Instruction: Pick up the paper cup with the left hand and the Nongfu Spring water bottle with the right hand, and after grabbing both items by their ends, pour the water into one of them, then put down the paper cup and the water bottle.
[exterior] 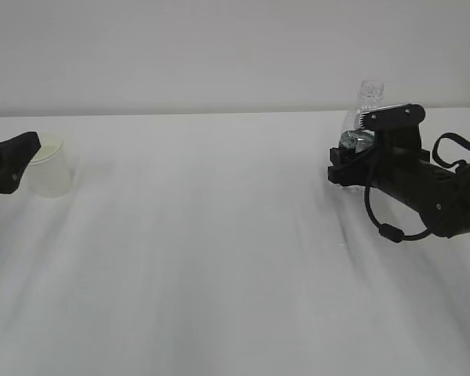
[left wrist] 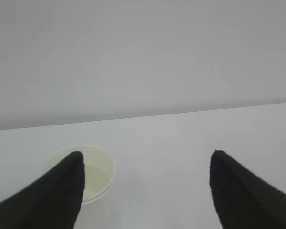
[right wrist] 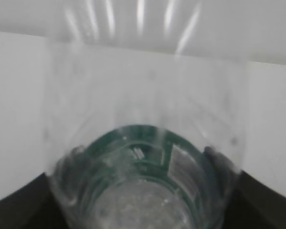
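Paper cup yellowish inside, left pincer wide; right pincer brackets bottle.

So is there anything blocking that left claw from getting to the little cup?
Nothing visible. The paper cup stands on the bare table right at the left claw, one fingertip already over its rim, jaws spread wide.
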